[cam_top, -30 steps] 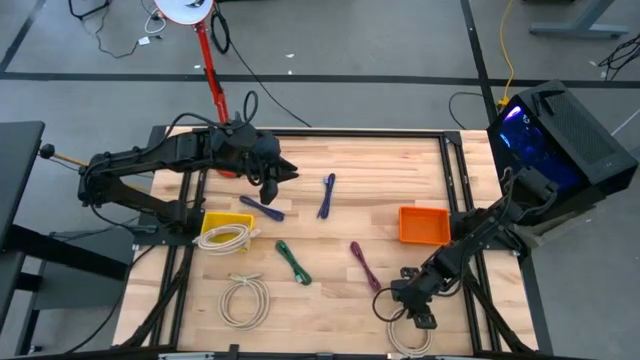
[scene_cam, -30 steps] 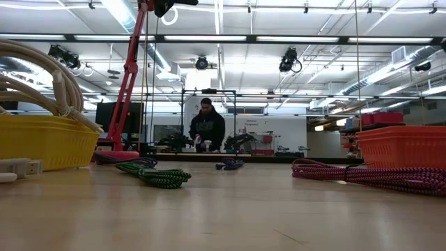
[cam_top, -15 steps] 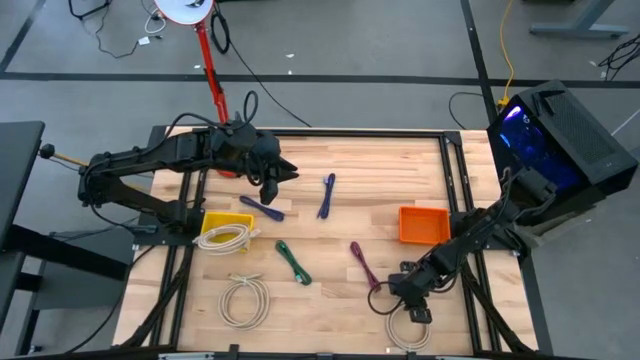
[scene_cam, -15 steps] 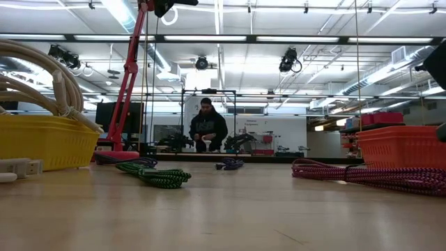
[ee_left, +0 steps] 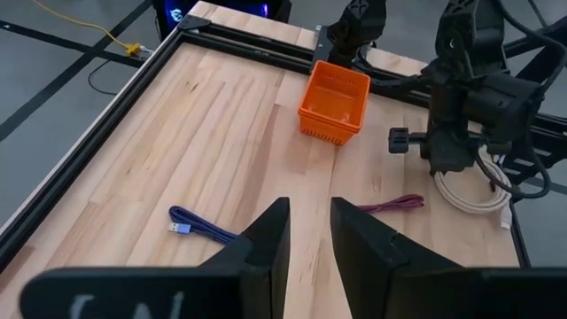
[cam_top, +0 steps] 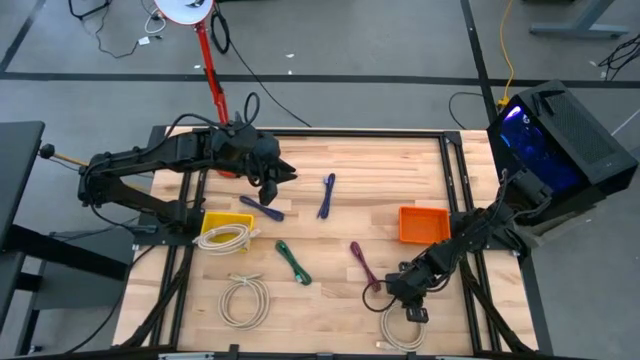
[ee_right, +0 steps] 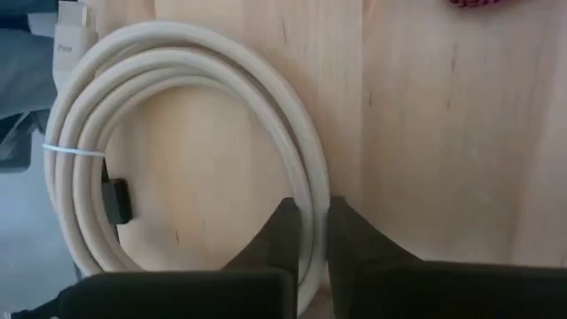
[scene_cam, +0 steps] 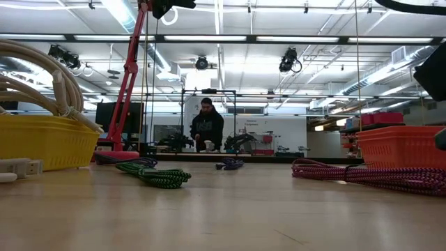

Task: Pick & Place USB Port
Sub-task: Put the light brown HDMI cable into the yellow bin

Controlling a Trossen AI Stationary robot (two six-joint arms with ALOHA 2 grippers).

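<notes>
meanwhile, at the near right corner of the wooden table (cam_top: 400, 170), the right gripper (cam_top: 398, 292) is seen lowered onto a coiled white cable (ee_right: 190, 155), its two dark fingers (ee_right: 282, 232) drawn close together around the bundled strands at one side of the coil – the cable is pinched between them while the coil is still lying flat on the boards. in the high view the same coil (cam_top: 402, 326) is shown just beside the table's front edge, partly under the arm.

the left gripper (cam_top: 270, 183) is held above the far left part of the table, its fingers (ee_left: 266, 239) parted by a narrow gap with nothing between them.

the other things are spread across the table – an orange bin (cam_top: 423, 224) on the right, a yellow bin (cam_top: 225, 225) on the left (a white cable is heaped in it), a second white coil (cam_top: 245, 300) near the front left, a green cable (cam_top: 293, 262), a maroon cable (cam_top: 362, 265) and two blue cables (cam_top: 326, 195) near the middle. a red lamp stand (cam_top: 210, 70) is mounted just inside the far edge.

in the low view a person (scene_cam: 207, 125) is seen standing in the room behind.
</notes>
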